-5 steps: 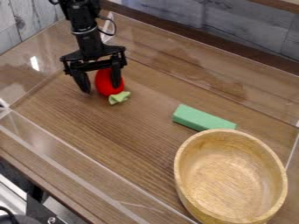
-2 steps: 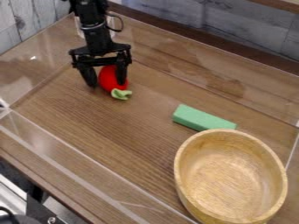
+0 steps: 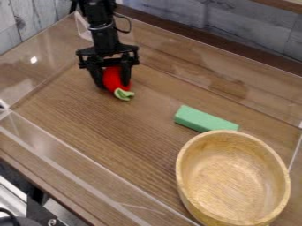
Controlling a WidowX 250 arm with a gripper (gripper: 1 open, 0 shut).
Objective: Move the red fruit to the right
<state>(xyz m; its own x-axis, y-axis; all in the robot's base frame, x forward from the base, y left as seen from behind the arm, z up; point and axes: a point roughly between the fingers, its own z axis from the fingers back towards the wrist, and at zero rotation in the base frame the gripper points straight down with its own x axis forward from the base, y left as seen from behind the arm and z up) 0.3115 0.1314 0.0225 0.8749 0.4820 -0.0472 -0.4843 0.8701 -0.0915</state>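
The red fruit is a small red strawberry that lies on the wooden table at the upper left, with its pale green stem pointing toward the front. My gripper comes straight down over it, one black finger on each side of the fruit. The jaws stand close against the fruit's sides. I cannot tell whether they press on it. The fruit rests on the table.
A green rectangular block lies right of centre. A large wooden bowl fills the front right corner. Clear plastic walls ring the table top. Bare wood lies between the fruit and the block.
The gripper shifted slightly right and rolled a little about its own axis. Its fingers have drawn in a little to close around the fruit, which has shifted slightly right with the gripper.
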